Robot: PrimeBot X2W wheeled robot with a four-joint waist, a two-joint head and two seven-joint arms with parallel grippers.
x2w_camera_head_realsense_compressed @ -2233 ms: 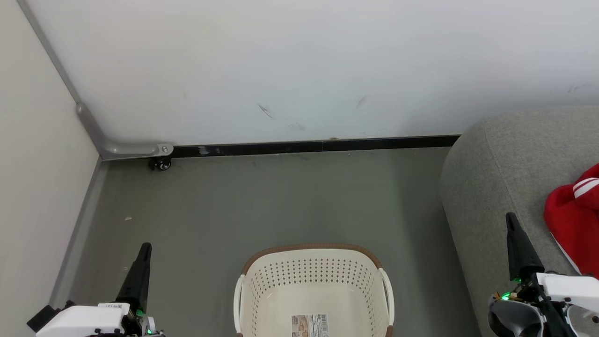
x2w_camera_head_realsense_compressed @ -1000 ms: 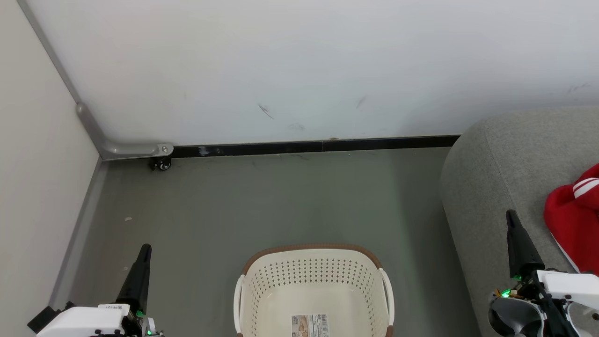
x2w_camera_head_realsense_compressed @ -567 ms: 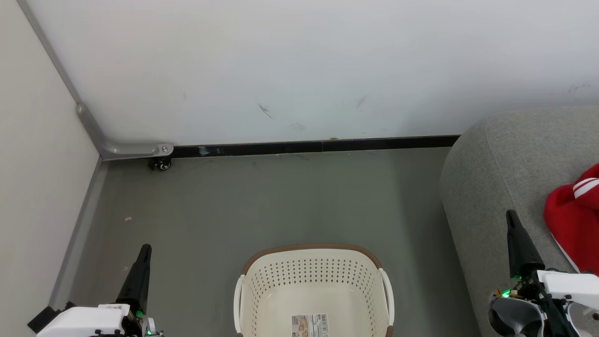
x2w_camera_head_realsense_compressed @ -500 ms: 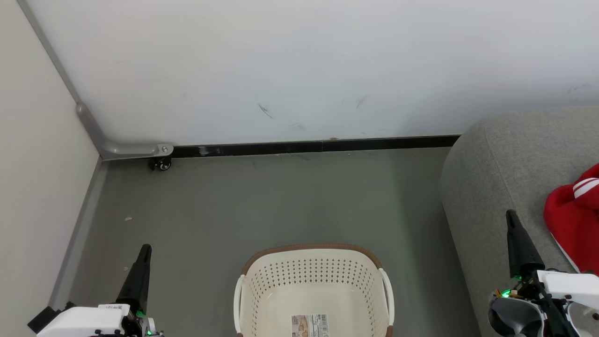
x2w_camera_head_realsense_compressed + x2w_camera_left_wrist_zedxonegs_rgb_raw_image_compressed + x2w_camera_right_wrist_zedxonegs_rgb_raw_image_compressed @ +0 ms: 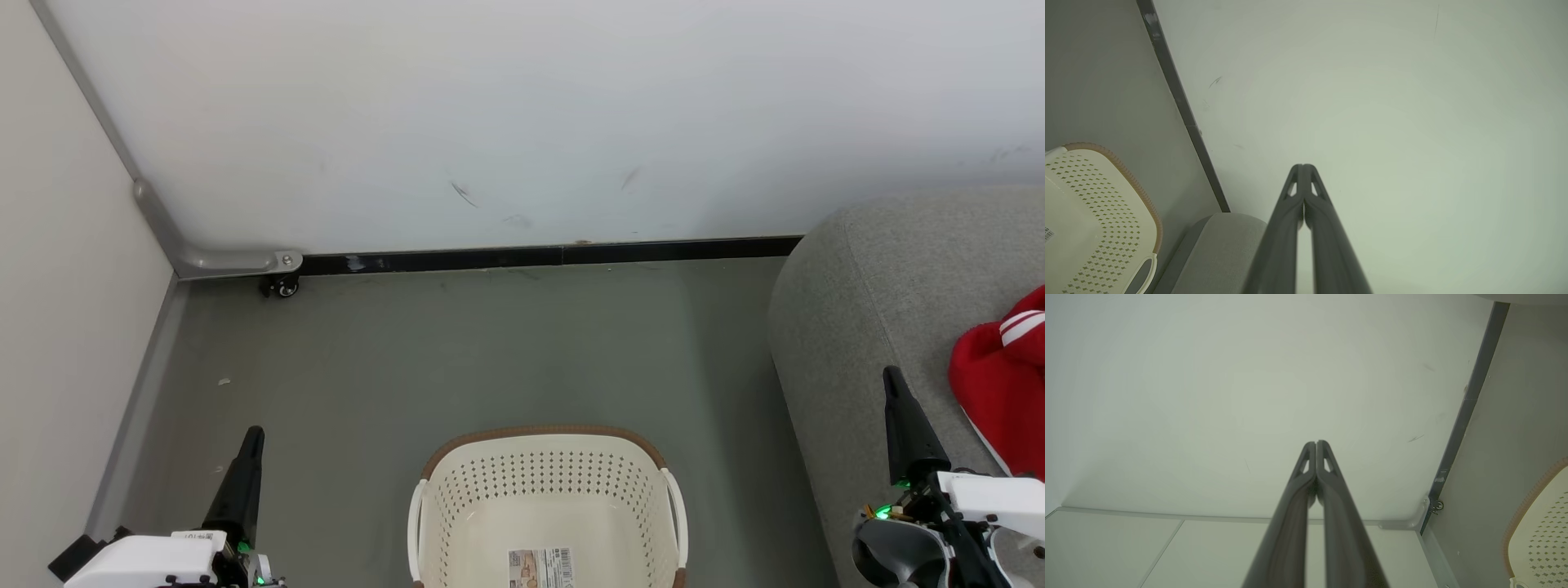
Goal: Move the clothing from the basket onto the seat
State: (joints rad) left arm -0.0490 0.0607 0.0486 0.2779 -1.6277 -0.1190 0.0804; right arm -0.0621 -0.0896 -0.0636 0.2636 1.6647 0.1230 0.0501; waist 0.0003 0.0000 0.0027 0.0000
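clothing [image 5: 1000, 392] lies on the seat [image 5: 865, 302], well right of the basket [image 5: 547, 474].

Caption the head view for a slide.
Laundry basket, bare inside as far as visible, beside the grey seat holding red clothing.

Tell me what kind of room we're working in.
Probably an indoor test bay staged like a home corner: plain white wall panels with a caster at their foot, bare grey floor, a grey upholstered seat beside a laundry basket.
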